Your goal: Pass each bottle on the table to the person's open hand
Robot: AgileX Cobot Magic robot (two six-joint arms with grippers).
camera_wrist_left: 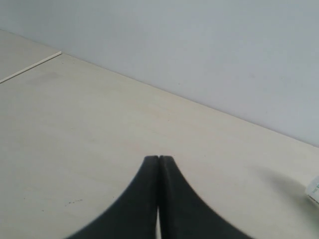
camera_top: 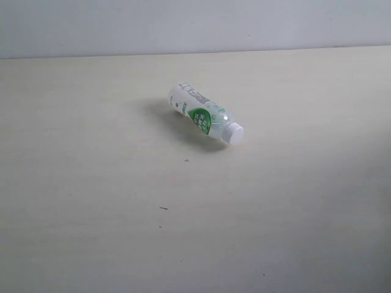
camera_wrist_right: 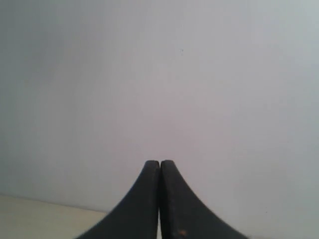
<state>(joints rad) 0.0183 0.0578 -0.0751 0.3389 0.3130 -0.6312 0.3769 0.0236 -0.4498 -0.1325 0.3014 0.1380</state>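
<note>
One bottle (camera_top: 204, 114), white-green label and white cap, lies on its side on the cream table (camera_top: 91, 183), cap pointing toward the front right. A sliver of it shows at the edge of the left wrist view as the bottle (camera_wrist_left: 314, 189). No other bottle is in view, and no hand shows. My left gripper (camera_wrist_left: 159, 158) is shut with nothing in it, well above bare tabletop and well apart from the bottle. My right gripper (camera_wrist_right: 160, 162) is shut too, empty, facing the pale wall. Neither gripper appears in the exterior view.
A pale grey wall (camera_top: 195, 24) runs along the table's far edge. A few tiny dark specks (camera_top: 163, 208) mark the tabletop. A seam or edge strip (camera_wrist_left: 30, 67) crosses the table's corner in the left wrist view.
</note>
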